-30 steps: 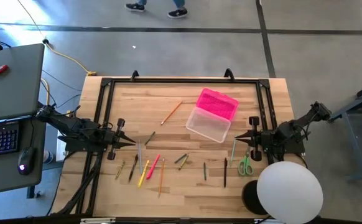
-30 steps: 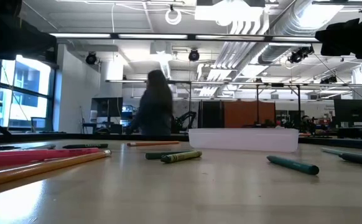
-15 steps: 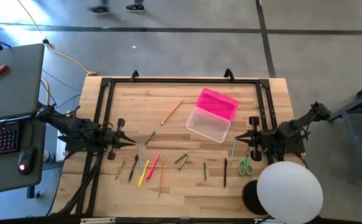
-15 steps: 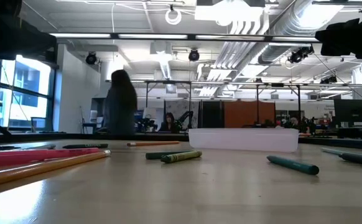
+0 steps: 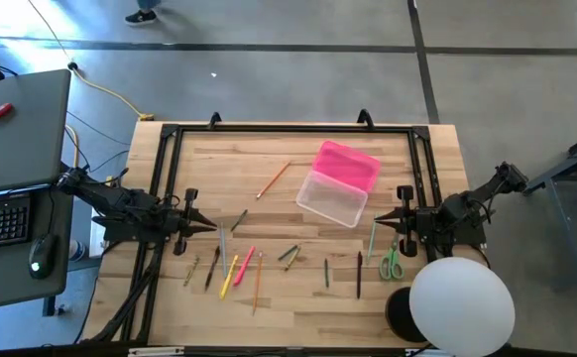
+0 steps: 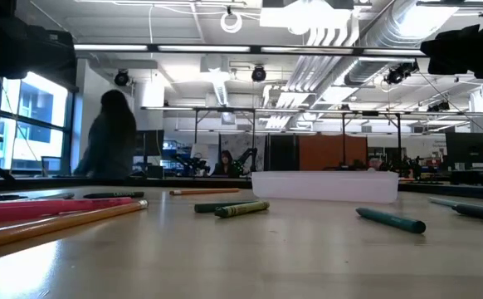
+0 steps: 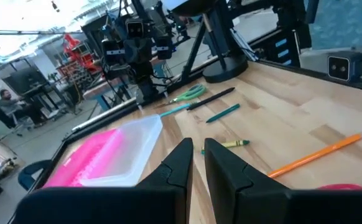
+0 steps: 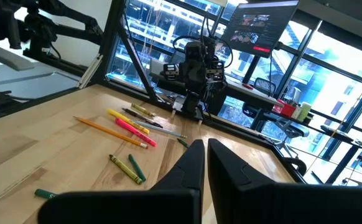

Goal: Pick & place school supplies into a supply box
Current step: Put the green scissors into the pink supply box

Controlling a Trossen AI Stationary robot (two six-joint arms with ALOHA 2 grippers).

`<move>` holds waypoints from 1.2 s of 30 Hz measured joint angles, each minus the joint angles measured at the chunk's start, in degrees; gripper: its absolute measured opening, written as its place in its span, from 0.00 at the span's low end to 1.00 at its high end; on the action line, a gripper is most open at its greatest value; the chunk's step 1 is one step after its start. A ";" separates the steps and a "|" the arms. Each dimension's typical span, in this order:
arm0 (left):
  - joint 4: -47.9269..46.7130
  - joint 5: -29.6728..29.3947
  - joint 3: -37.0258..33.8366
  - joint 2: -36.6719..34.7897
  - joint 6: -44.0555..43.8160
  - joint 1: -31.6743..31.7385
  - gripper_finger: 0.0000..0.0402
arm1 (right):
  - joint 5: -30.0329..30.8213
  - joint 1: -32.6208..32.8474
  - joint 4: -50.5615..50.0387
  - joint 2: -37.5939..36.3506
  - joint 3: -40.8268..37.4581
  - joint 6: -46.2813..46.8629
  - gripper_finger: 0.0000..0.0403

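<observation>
The supply box [image 5: 330, 198] is a clear box lying at the table's far middle, with its pink lid [image 5: 346, 166] on its far side; the left wrist view also shows the supply box [image 7: 128, 149]. School supplies lie flat on the wood. An orange pencil [image 5: 274, 179] lies left of the box. A cluster of yellow, pink and dark pens [image 5: 227, 268] is at the near left, with crayons [image 5: 288, 256] beside it. Green-handled scissors [image 5: 392, 262] are at the near right. My left gripper [image 5: 212, 226] hovers level at the left, its fingers [image 7: 181, 163] a narrow gap apart and holding nothing. My right gripper [image 5: 376, 220] hovers level at the right, shut and empty.
A black rail frame [image 5: 288, 129] borders the table's far and side edges. A desk with a laptop and keyboard [image 5: 16, 119] stands to the left. A white round globe [image 5: 460, 302] covers the near right corner. A person [image 6: 109, 141] walks in the room behind.
My left gripper has rolled a little about the line it points along and has stayed where it was. The person in the background has walked toward the left. The supplies and the box have not moved.
</observation>
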 joint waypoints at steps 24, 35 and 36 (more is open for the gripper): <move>11.77 4.11 0.20 -0.01 -21.03 0.00 0.18 | -0.57 0.00 5.93 0.01 -0.04 -3.78 0.00; 17.25 -5.77 0.24 0.50 -29.62 0.00 0.18 | 0.41 0.01 13.24 0.01 -0.04 -3.98 0.00; 17.29 -5.77 0.24 1.02 -31.50 0.00 0.18 | 5.62 0.01 13.77 0.01 -0.04 -2.14 0.00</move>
